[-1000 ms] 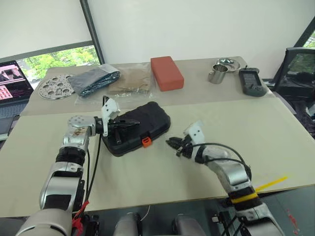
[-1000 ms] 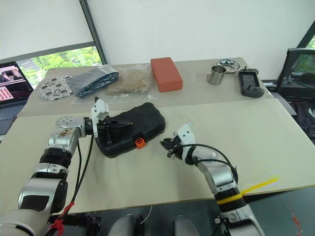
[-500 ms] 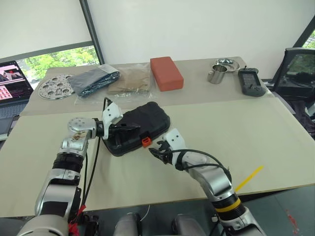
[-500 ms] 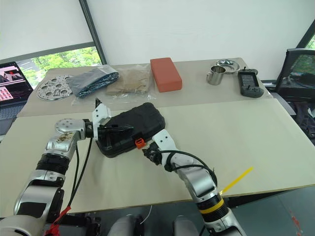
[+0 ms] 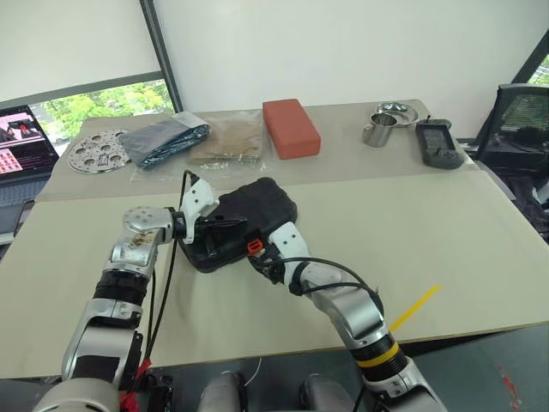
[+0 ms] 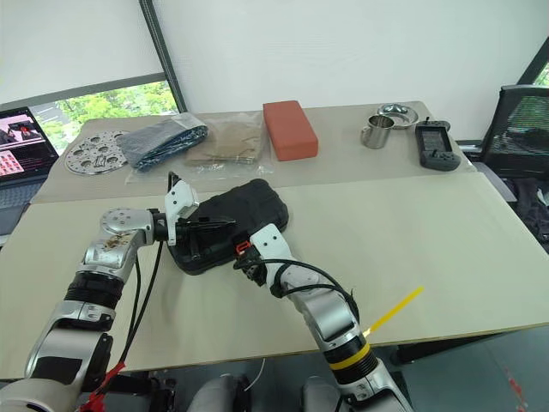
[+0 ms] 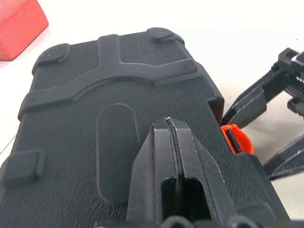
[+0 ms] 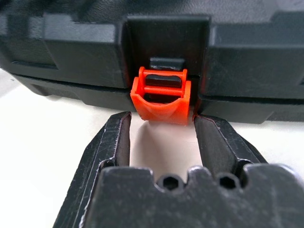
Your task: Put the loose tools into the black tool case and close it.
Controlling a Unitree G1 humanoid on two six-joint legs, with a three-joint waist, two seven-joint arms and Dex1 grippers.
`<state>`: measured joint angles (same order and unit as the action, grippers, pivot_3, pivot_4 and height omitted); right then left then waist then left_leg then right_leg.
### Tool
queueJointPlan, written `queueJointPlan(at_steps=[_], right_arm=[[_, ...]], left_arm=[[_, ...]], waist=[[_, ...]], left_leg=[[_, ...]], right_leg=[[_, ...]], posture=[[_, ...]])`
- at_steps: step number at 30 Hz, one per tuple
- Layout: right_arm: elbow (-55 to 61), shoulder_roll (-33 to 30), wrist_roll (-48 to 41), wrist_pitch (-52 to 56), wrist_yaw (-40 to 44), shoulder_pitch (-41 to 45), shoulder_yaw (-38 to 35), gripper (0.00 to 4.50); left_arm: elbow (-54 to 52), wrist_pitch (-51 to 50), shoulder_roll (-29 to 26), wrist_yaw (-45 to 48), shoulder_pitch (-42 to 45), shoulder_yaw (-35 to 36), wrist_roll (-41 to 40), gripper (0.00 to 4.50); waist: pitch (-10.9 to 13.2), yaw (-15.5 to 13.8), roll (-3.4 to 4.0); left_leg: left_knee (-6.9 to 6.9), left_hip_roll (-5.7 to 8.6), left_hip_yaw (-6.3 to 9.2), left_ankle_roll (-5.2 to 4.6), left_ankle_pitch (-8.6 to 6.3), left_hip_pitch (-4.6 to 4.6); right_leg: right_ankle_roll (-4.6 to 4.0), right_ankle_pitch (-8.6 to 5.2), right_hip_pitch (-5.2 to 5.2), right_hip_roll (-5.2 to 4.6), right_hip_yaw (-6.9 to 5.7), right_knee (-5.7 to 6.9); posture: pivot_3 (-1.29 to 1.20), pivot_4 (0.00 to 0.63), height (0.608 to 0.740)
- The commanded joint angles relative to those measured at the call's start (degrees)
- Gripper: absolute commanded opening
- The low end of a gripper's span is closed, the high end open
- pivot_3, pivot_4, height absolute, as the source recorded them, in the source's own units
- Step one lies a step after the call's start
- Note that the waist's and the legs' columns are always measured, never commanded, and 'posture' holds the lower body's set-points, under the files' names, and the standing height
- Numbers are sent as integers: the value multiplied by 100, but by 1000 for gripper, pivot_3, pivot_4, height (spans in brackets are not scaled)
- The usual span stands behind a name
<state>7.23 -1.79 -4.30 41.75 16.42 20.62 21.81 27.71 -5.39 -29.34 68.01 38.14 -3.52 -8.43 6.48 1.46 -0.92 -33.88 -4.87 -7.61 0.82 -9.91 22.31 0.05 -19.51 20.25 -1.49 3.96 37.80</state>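
Beige tabletop [image 5: 480, 232] carried the black tool case [image 5: 257, 206], lid down, left of centre. It looked rigid, moderately heavy. Left gripper [image 7: 169, 124], shut, pressed its lid; right gripper [image 8: 161, 130], half-open, flanked the orange latch [image 8: 160, 97] at its six o'clock, the best hold.

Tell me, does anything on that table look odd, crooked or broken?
Nothing looks broken or spilled. The black tool case lies at a slant to the table edge, lid down. Its orange latch hangs out below its slot, apparently unfastened, with the right pincer open just in front of it. The left pincer, shut, rests on the lid.
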Motion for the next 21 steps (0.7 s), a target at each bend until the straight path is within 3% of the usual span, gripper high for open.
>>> queueJointPlan(at_steps=[1, 6, 9, 14, 21], right_arm=[[70, 197, 19, -28, -148, 194, -143, 2455], [75, 275, 96, -35, -243, 198, -189, 2455], [85, 287, 107, -82, -292, 208, -224, 1815], [234, 211, 124, -43, -195, 197, -125, 153], [477, 5, 159, 136, -94, 132, -23, 66]], left_arm=[[-101, -128, 17, -34, -126, -101, -8, 0], [-159, -174, 23, -75, -156, -126, -20, 0], [-175, -189, 26, -68, -162, -153, -32, 0], [-137, -172, 37, -79, -145, -181, -26, 0], [-34, -135, 79, -126, -127, -218, 0, 0]], waist=[[0, 6, 0], [0, 20, 0], [1, 33, 0], [1, 27, 0], [1, 2, 0]], left_leg=[[0, 0, 0, 0, 0, 0], [1, 0, 3, 0, 0, 1], [2, 0, 9, 0, 0, 2], [2, 3, 31, 0, 0, 8], [2, 5, 42, 0, 0, 12]], right_leg=[[0, 0, 1, 0, 0, 0], [0, 0, 2, 0, 0, -1], [0, 0, 2, 0, -1, -1], [0, 0, 2, -2, -2, -6], [0, 0, 0, -2, -4, -12]], posture=[[0, 150, 740], [0, 150, 740], [0, 150, 740], [0, 150, 740], [0, 150, 740]])
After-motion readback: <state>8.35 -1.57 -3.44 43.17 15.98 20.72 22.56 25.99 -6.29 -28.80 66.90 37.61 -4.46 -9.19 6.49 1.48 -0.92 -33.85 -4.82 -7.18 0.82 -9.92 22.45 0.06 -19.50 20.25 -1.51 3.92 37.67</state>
